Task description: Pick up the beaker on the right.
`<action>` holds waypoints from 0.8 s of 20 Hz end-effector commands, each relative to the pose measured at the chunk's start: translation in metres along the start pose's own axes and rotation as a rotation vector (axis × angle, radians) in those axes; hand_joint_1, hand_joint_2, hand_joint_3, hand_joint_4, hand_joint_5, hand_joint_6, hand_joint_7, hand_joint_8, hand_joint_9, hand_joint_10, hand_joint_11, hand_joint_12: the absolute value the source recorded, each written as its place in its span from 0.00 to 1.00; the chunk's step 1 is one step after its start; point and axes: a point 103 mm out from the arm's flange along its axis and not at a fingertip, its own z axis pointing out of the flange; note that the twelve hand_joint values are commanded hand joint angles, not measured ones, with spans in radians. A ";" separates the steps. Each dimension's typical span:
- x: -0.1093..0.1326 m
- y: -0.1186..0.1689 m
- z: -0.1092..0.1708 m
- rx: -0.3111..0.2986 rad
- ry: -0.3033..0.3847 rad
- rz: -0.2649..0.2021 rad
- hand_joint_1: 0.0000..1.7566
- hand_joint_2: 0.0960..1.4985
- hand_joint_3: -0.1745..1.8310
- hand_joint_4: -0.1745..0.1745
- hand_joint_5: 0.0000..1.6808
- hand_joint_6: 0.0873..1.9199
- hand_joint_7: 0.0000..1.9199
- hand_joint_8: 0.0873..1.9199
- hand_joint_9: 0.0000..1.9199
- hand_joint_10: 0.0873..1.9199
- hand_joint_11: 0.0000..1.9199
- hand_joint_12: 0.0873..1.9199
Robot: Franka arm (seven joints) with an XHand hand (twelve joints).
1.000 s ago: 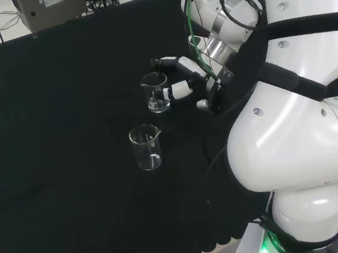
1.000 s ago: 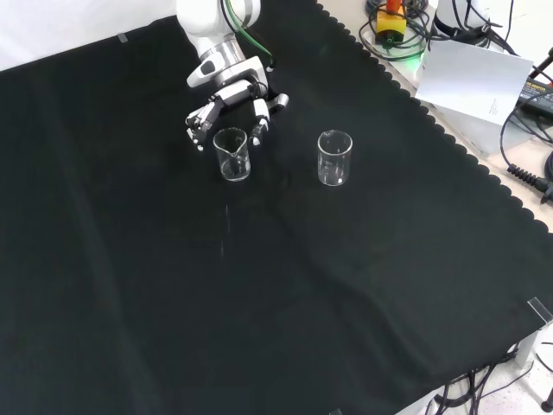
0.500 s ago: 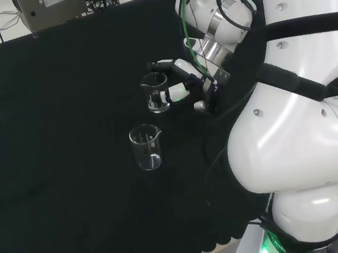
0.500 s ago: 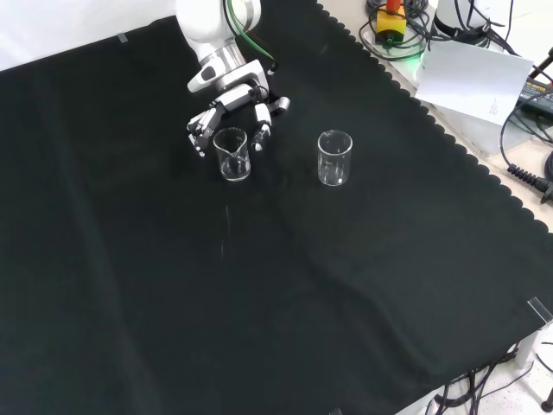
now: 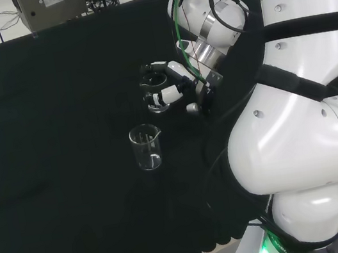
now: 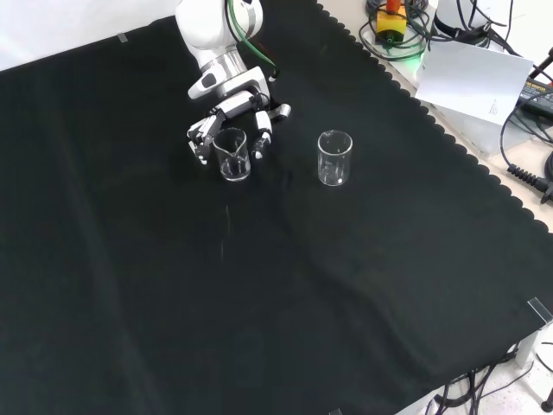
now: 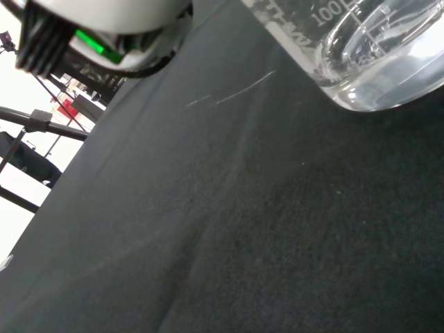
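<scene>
Your hand (image 6: 226, 111) sits low on the counter (image 6: 259, 303), right behind one of the two clear beakers. In the front view that beaker (image 6: 232, 154) is the left one of the pair, and the fingers (image 6: 262, 136) reach down on both sides of it, one set at its left rim and one at its right. In the head view the same beaker (image 5: 155, 93) is the farther one, with a white fingertip lying across its near side and a dark one curving round the rim. The fingers look curled round the glass, though you cannot tell for sure whether they touch it (clear glass against black cloth hides the contact). The beaker's base rests on the cloth.

The second beaker (image 6: 334, 158) stands upright and well apart, to the right in the front view and nearer the camera in the head view (image 5: 146, 147).

From the wrist camera you see a glass base (image 7: 374, 62) close up, with printed scale marks, flat on the black cloth.
</scene>
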 end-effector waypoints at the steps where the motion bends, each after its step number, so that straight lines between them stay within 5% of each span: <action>1: -0.006 -0.003 -0.006 -0.014 0.025 0.011 0.54 0.30 0.41 0.37 0.29 0.36 0.23 0.37 0.30 0.29 0.03 0.72; 4: -0.002 -0.002 -0.001 -0.012 0.017 0.009 0.57 0.31 0.42 0.37 0.36 0.49 0.26 0.38 0.33 0.29 0.06 0.71; 9: 0.005 0.003 0.004 0.013 0.028 -0.007 0.62 0.31 0.44 0.38 0.48 0.55 0.34 0.40 0.40 0.29 0.14 0.69; 10: 0.007 0.004 0.005 0.018 0.017 -0.005 0.62 0.37 0.42 0.53 0.55 0.52 0.35 0.40 0.42 0.29 0.16 0.69; 11: 0.007 0.005 0.004 0.022 0.012 -0.005 0.63 0.41 0.41 0.59 0.61 0.47 0.39 0.41 0.44 0.29 0.19 0.68; 13: 0.009 0.005 0.004 -0.008 -0.011 0.009 0.67 0.45 0.38 0.53 0.67 0.45 0.49 0.41 0.52 0.30 0.35 0.61; 15: 0.011 0.004 -0.003 -0.071 -0.044 0.028 0.71 0.41 0.43 0.58 0.69 0.43 0.61 0.37 0.62 0.32 0.53 0.49; 16: 0.012 0.005 -0.009 -0.095 -0.040 0.034 0.73 0.37 0.47 0.50 0.71 0.41 0.67 0.34 0.67 0.31 0.59 0.45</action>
